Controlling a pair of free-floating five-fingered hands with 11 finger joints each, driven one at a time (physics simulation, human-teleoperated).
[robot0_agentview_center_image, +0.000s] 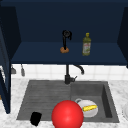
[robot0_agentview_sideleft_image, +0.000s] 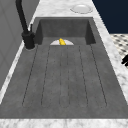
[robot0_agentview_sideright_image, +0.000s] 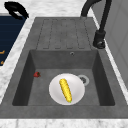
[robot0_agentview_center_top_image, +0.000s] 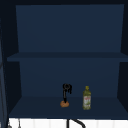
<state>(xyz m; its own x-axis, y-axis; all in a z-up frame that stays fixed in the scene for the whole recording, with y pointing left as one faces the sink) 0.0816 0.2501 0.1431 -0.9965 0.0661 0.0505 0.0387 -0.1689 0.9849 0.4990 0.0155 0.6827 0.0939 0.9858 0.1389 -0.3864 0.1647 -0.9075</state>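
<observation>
The right hand (robot0_agentview_center_image: 66, 35) is hanging straight above the small orange-brown round lump (robot0_agentview_center_image: 64, 50) on the dark-blue cabinet shelf (robot0_agentview_center_image: 37, 53) and reaching down onto it, though its grip cannot be told. The left hand (robot0_agentview_center_image: 35, 118) is hovering well apart.

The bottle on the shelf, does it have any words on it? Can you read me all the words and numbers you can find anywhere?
No text can be read anywhere.
The olive oil bottle on the cabinet shelf has a pale label, but its print is too blurred to read.
The plate with the corn cob in the sink bears no writing.
</observation>
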